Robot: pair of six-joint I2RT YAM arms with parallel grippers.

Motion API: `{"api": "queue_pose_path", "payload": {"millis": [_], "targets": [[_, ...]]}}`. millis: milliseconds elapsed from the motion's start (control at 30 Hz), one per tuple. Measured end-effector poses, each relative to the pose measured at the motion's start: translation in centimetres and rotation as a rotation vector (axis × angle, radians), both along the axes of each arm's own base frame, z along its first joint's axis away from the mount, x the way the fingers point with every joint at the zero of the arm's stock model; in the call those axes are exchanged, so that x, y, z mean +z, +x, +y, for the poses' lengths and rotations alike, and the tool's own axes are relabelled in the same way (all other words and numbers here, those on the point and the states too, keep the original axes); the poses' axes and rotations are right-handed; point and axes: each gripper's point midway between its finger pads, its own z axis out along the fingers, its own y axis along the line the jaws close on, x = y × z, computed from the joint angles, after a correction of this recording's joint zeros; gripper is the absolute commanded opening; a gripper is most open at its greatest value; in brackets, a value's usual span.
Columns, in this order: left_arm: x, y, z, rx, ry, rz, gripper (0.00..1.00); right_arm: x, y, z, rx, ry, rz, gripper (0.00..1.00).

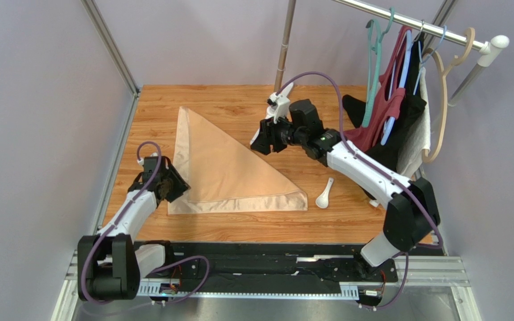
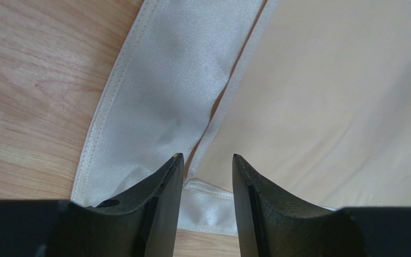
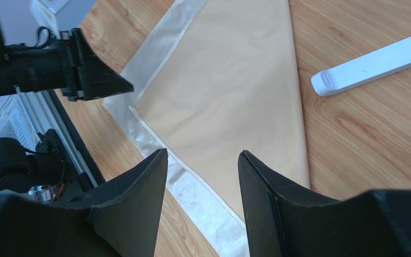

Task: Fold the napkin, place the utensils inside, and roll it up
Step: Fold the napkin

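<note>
The peach-tan napkin [image 1: 226, 167] lies flat on the wooden table, folded into a triangle, with a paler hem strip showing along its left and near edges. The white spoon [image 1: 324, 195] lies on the wood just right of the napkin's near right corner. My left gripper [image 1: 176, 186] is open and empty, low over the napkin's near left corner [image 2: 207, 176]. In the left wrist view its fingertips [image 2: 176, 160] straddle the top layer's corner. My right gripper [image 1: 261, 144] is open and empty above the napkin's diagonal fold. In the right wrist view it [image 3: 202, 152] looks down on the napkin [image 3: 229, 80].
A metal pole [image 1: 283, 47] stands at the table's back, and its long white foot [image 3: 374, 61] lies on the wood. A rail at the back right holds hangers with dark red, black and white garments [image 1: 397, 114]. My left gripper's fingers [image 3: 95, 80] show in the right wrist view.
</note>
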Motion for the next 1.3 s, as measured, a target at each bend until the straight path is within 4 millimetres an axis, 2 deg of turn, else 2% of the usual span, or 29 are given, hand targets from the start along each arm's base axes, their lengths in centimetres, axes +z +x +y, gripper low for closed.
{"api": "queue_pose_path", "payload": {"millis": [100,200,433,933,1300], "targets": [[-1.2,0.0,-0.1,0.002,-0.008,0.041,0.48,1.6,-1.2,-1.0,-0.006,0.020,-0.034,0.59],[-1.6,0.1,-0.3,0.001,-0.019,0.053,0.48,2.0,-1.9,-1.7,-0.018,0.021,-0.047,0.60],[-1.5,0.4,-0.7,-0.007,-0.041,0.039,0.48,1.6,-2.0,-2.1,-0.034,0.010,-0.042,0.60],[-2.5,-0.7,-0.9,-0.011,-0.054,0.073,0.44,1.6,-2.0,-2.1,-0.039,0.015,-0.032,0.60],[-2.4,-2.0,-1.1,-0.013,-0.058,0.083,0.41,1.6,-2.0,-2.1,-0.040,0.016,-0.031,0.60]]}}
